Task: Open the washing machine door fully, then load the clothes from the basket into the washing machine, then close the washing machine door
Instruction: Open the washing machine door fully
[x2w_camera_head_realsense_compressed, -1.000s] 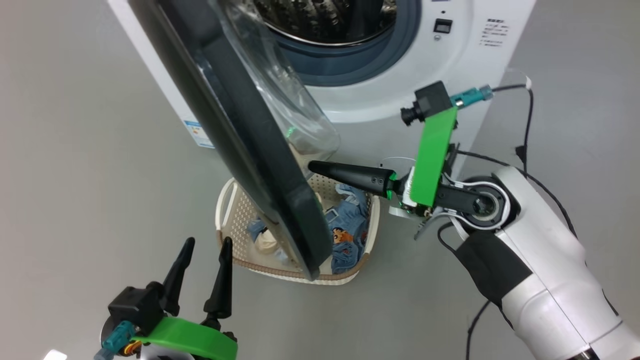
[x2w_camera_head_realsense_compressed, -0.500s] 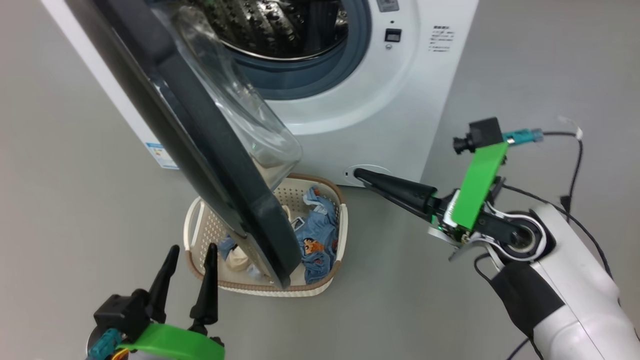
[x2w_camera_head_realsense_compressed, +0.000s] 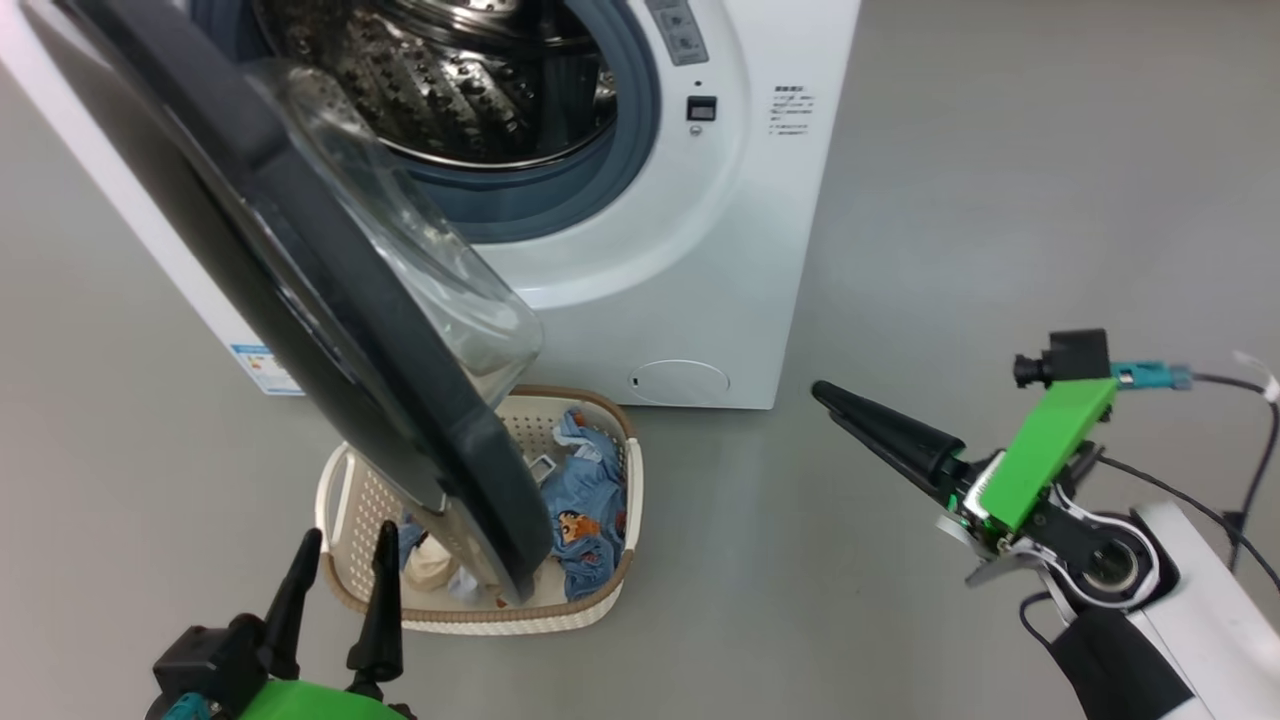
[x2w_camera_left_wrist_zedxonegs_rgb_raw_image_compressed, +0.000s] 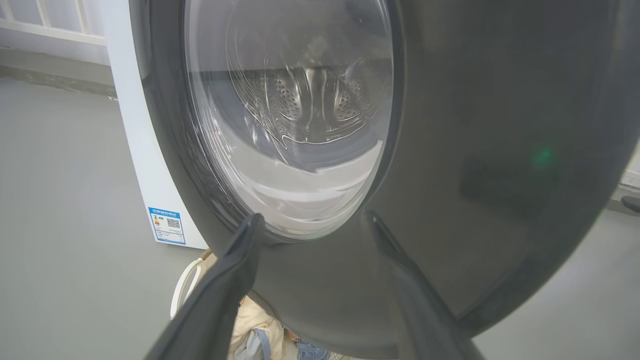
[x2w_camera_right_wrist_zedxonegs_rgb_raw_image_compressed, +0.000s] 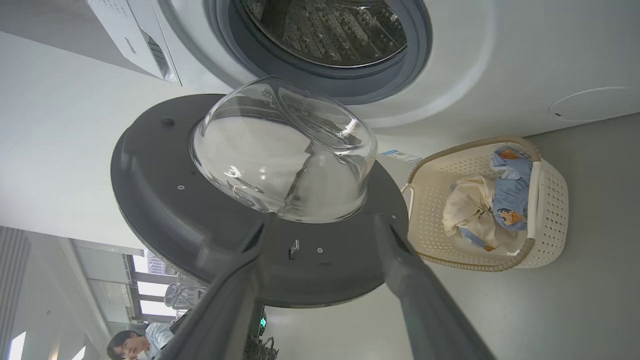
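A smooth grey floor (x2w_camera_head_realsense_compressed: 1000, 150) is seen all around in the head view. It is plain and a little shiny. In the left wrist view, a white rail (x2w_camera_left_wrist_zedxonegs_rgb_raw_image_compressed: 50, 20) with thin upright bars is seen at the top left corner. Under the rail, a low grey ledge (x2w_camera_left_wrist_zedxonegs_rgb_raw_image_compressed: 45, 75) is laid along the edge of the floor. In the right wrist view, a person (x2w_camera_right_wrist_zedxonegs_rgb_raw_image_compressed: 132, 345) with dark hair and a pale top is seen in the bottom left corner, far away. Bright windows (x2w_camera_right_wrist_zedxonegs_rgb_raw_image_compressed: 150, 287) are seen just above the person. A grey wall (x2w_camera_right_wrist_zedxonegs_rgb_raw_image_compressed: 12, 280) with stripes is seen at the left edge.
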